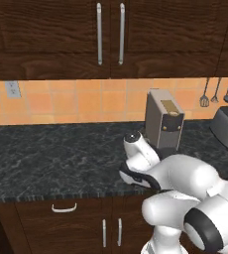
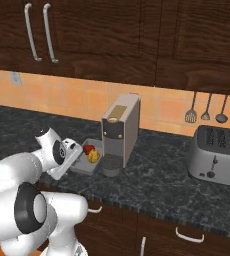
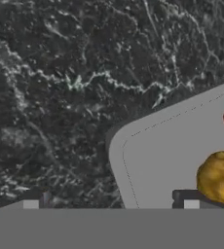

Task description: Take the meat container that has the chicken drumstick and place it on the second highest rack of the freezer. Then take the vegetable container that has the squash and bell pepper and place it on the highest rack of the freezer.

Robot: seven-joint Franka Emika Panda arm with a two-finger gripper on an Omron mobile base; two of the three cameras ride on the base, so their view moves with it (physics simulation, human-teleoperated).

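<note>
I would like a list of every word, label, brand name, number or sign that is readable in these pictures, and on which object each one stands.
None: no view carries readable text.
Coffee machine: a plain gold panel on top, no letters.
Toaster: dark knobs on its front, no legible marks.
Wall outlet: blank.
Vegetable container: plain grey, no label.

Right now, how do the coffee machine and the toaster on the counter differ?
The coffee machine is a tall, narrow upright box; the toaster is low and wide. The coffee machine stands right beside the vegetable container with the squash and bell pepper; the toaster sits apart, under the hanging utensils. Both are grey and rest on the dark counter.
</note>
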